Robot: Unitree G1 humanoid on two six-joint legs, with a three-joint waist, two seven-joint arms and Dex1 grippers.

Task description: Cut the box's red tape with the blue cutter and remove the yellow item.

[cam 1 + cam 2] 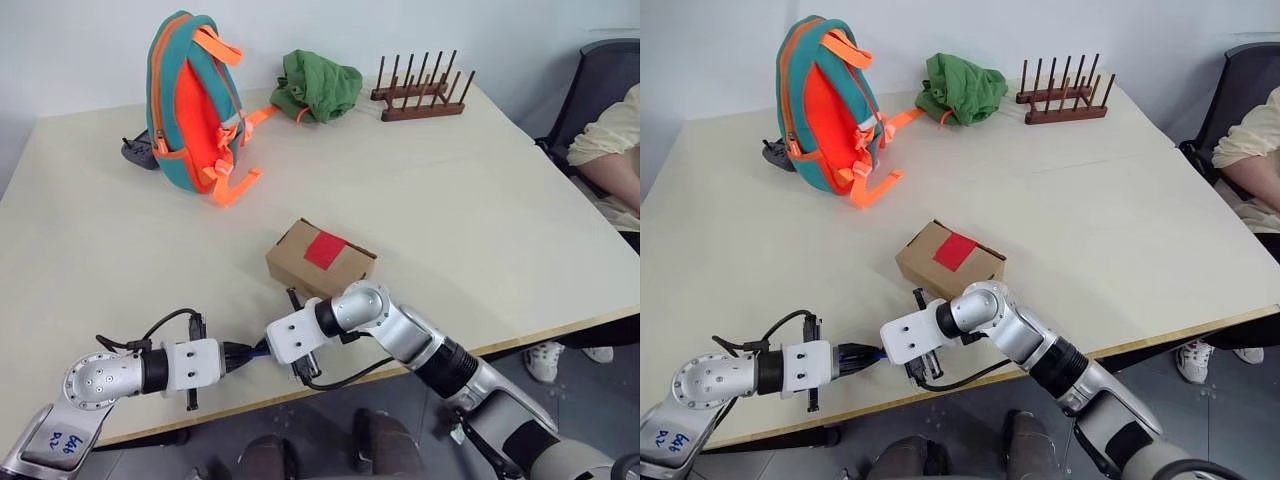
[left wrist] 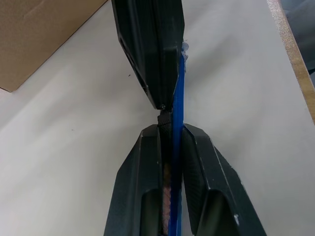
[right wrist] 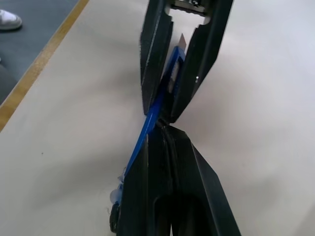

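The brown cardboard box (image 1: 300, 262) lies near the table's front, flaps shut, with the red tape (image 1: 325, 249) across its top seam. Just in front of it my two grippers meet tip to tip over the table. My left gripper (image 2: 170, 129) is shut on the blue cutter (image 2: 178, 93), whose thin blue body runs between its fingers. My right gripper (image 3: 160, 129) is shut, and the blue cutter (image 3: 142, 142) lies along the outside of its fingers. The yellow item is hidden.
An orange-and-teal backpack (image 1: 195, 105) stands at the back left with a black gadget (image 1: 135, 152) beside it. A green cloth (image 1: 318, 85) and a wooden peg rack (image 1: 420, 92) sit at the back. A person (image 1: 612, 150) sits at the right. The table's front edge (image 1: 560, 330) is close.
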